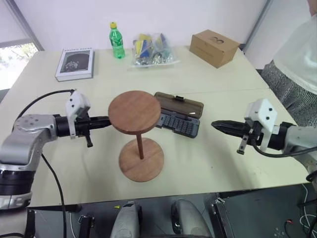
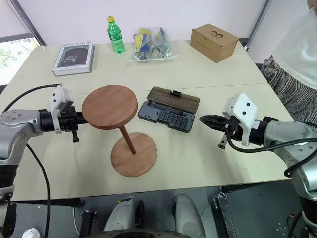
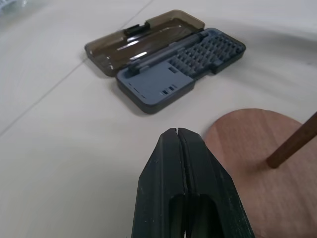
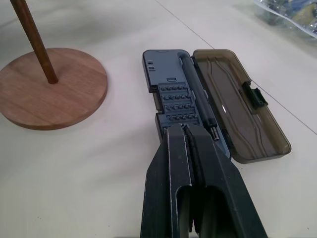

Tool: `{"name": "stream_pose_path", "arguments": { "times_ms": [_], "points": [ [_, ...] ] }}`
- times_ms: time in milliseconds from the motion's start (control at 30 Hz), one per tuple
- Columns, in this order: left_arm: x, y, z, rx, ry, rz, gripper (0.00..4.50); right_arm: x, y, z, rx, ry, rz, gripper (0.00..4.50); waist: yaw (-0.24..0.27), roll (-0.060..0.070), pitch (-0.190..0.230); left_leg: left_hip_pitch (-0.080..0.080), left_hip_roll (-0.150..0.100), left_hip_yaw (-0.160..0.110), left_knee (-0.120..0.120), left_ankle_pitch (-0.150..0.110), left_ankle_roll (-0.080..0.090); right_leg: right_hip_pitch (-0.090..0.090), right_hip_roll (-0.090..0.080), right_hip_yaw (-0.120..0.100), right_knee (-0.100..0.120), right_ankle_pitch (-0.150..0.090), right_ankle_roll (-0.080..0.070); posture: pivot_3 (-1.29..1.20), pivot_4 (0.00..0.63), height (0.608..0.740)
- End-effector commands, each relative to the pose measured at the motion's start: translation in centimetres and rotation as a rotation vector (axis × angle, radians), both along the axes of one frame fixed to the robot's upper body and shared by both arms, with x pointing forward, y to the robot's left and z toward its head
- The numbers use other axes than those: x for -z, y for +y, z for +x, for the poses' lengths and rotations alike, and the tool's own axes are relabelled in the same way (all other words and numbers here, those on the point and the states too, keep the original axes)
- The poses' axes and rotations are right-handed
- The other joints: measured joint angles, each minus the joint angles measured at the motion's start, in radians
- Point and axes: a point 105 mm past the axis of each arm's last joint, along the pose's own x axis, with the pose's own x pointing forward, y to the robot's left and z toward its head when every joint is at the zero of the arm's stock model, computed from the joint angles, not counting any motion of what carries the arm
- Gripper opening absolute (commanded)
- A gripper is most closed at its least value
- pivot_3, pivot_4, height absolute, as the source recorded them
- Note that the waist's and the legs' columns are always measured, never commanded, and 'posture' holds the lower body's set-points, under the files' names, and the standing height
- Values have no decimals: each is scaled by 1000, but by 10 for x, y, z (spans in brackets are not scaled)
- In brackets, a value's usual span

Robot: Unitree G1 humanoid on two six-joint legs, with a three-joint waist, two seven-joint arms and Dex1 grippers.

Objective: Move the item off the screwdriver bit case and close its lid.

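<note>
Pale bench against a white wall, clutter along the far edge: book, green bottle, bag of bits, cardboard box. Stand sits upright on the bench just beside the case, base clear of it as far as I can tell from both wrist views; top disc overhangs toward the case's near-left corner. Case is open, lid lying flat behind the tray. I see the left tool pinched fully closed, empty, tip at the top disc's rim. Right tool also closed, empty, hovering near the case's right end. Risks as I judge them: left tool nudges the disc and the stand tips onto the tray; closed right tool pushes the light case instead of flipping the lid; lid not latching.
</note>
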Motion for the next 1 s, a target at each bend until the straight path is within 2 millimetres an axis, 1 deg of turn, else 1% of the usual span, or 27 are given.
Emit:
{"name": "stream_pose_path", "arguments": {
  "times_ms": [33,167,333,633,700,733,800,967,1000],
  "points": [
    [-7,-11,-9,80,2,1,0,-6,5,-4,-25,-27,-3,30,0,0,0,0,0,0,0,0,0,0,0,0,0,0,0,0,150,740],
    [-4,-21,-18,158,33,25,0,-5,8,-3,-31,-25,-1,30,0,0,0,0,0,0,0,0,0,0,0,0,0,0,0,0,150,740],
    [-1,-23,-23,206,53,59,0,-5,10,-3,-39,-26,-2,30,-1,0,0,0,0,0,0,0,0,0,0,0,0,0,0,0,150,740],
    [-3,-20,-15,166,40,61,0,-5,11,-3,-38,-33,-5,30,0,0,0,0,0,0,0,0,0,0,0,0,0,0,0,0,150,740],
    [-6,-19,-13,150,44,49,540,-5,11,-3,-38,-33,-9,0,-1,0,0,0,0,0,0,0,0,0,0,0,0,0,0,0,150,740],
    [-6,-19,-13,145,45,45,883,-5,10,-3,-38,-33,-9,0,-1,0,0,0,0,0,0,0,0,0,0,0,0,0,0,0,150,740],
    [-7,-19,-13,144,45,45,1801,-5,10,-3,-39,-34,-10,0,0,0,0,0,0,0,0,0,0,0,0,0,0,0,0,0,150,740],
    [-8,-24,-19,181,51,46,4406,-5,10,-2,-42,-32,-13,0,0,0,0,0,0,0,0,0,0,0,0,0,0,0,0,0,150,740],
    [-9,-26,-21,190,51,41,4465,-5,10,-2,-42,-32,-13,0,0,0,0,0,0,0,0,0,0,0,0,0,0,0,0,0,150,740]
  ]
}}
